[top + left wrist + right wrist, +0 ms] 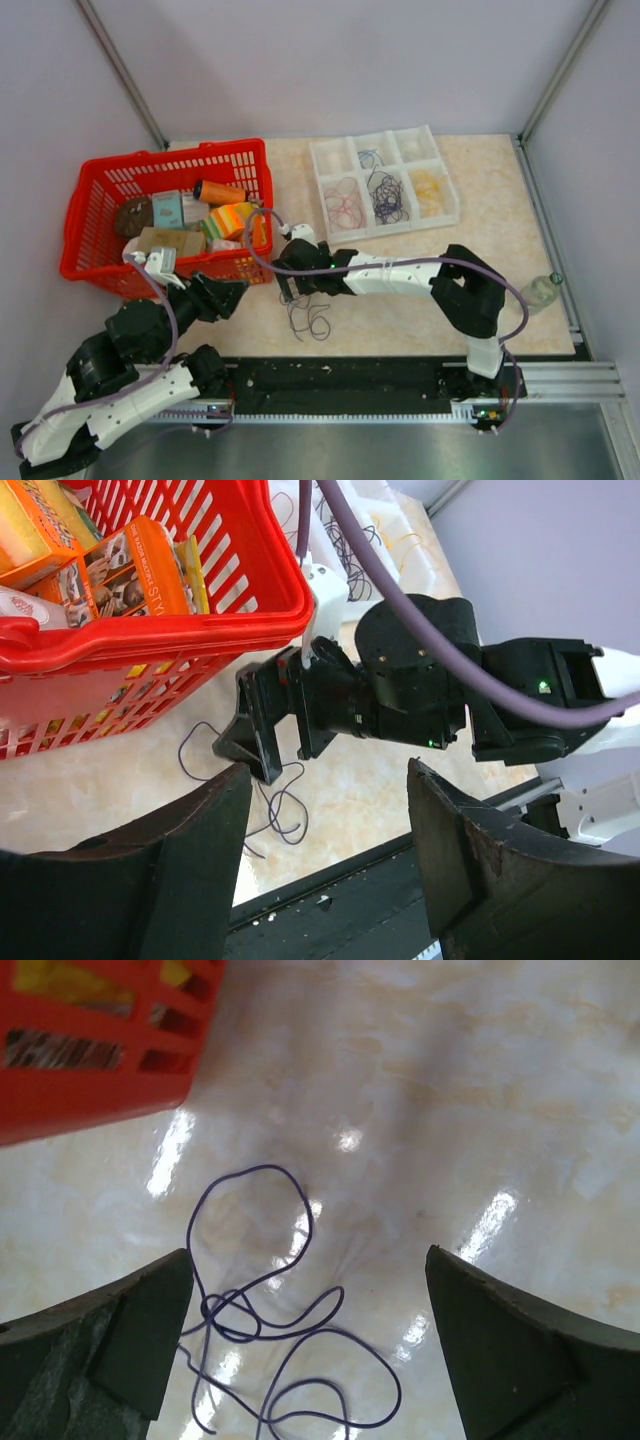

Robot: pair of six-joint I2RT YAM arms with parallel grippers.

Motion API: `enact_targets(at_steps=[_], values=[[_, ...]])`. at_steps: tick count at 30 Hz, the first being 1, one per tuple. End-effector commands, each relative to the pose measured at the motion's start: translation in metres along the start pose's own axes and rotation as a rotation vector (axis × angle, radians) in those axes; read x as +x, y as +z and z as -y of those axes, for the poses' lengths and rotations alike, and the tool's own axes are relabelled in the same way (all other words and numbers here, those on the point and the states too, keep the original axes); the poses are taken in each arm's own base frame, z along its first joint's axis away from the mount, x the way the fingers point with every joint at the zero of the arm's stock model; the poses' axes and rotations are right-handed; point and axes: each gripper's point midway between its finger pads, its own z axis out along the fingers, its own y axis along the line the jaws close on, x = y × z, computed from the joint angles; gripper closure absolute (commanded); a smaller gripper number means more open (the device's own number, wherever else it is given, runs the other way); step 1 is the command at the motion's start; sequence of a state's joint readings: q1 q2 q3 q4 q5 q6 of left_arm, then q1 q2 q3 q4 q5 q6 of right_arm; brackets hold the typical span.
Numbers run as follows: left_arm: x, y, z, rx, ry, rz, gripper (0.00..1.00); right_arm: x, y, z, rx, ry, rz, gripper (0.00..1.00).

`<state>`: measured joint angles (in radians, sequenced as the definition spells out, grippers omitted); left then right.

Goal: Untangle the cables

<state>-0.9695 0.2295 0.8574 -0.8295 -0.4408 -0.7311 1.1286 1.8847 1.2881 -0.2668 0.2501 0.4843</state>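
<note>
You'll likely find the hair-thin purple curly wire [262, 1332] limp, featherlight and slippery on the beige marbled tabletop [470, 1100] beneath your right gripper [310, 1305], parted and empty like the left gripper [328, 780]; pinch where its loops cross.

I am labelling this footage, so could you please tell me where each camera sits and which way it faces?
Top external: above and behind the bases, looking down on the table; the left arm and right arm show.
Left wrist: on the left arm, looking past the left gripper's fingers at the right gripper.
Right wrist: on the right arm, looking down between the right gripper's fingers at the purple cable.
Shared: all three show the purple cable and the red basket.
</note>
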Motion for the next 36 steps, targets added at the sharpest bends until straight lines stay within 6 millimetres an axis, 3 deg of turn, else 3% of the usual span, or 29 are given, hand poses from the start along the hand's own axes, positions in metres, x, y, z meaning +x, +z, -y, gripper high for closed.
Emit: enact_targets(at_steps=[1,9,13,16,19,21,22,24,25,27,33,36], values=[[-0.002,0.002,-0.002,-0.025,0.022,-0.003,0.32,0.002,-0.002,0.019,0.212,0.276,-0.035,0.01],[-0.004,0.003,0.003,-0.011,0.05,-0.012,0.32,0.055,-0.012,0.01,0.333,0.338,-0.103,0.01],[-0.003,0.002,0.003,-0.006,0.045,-0.013,0.32,0.069,-0.027,0.009,0.323,0.374,-0.117,0.03],[-0.001,0.003,0.003,-0.004,0.036,-0.01,0.32,0.083,-0.026,0.008,0.322,0.363,-0.155,0.07],[-0.001,0.003,0.004,0.0,0.031,-0.012,0.32,0.094,-0.026,0.009,0.324,0.359,-0.185,0.26],[-0.001,0.003,0.004,0.001,0.029,-0.013,0.32,0.095,-0.029,0.01,0.322,0.352,-0.184,0.55],[-0.002,0.003,0.004,-0.001,0.031,-0.012,0.32,0.096,-0.032,0.01,0.322,0.346,-0.18,0.59],[-0.003,0.003,0.005,0.0,0.032,-0.01,0.32,0.093,-0.039,0.013,0.327,0.321,-0.147,0.67],[-0.002,0.004,0.004,-0.004,0.034,-0.012,0.32,0.091,-0.043,0.016,0.332,0.309,-0.13,0.81],[-0.001,0.005,0.005,-0.006,0.038,-0.015,0.32,0.081,-0.054,0.022,0.34,0.289,-0.075,0.98],[0.004,0.016,0.009,-0.006,0.043,-0.033,0.32,0.022,-0.103,0.047,0.36,0.254,0.158,1.0],[0.01,0.024,0.015,0.008,0.042,-0.053,0.32,-0.014,-0.128,0.07,0.384,0.241,0.245,1.0]])
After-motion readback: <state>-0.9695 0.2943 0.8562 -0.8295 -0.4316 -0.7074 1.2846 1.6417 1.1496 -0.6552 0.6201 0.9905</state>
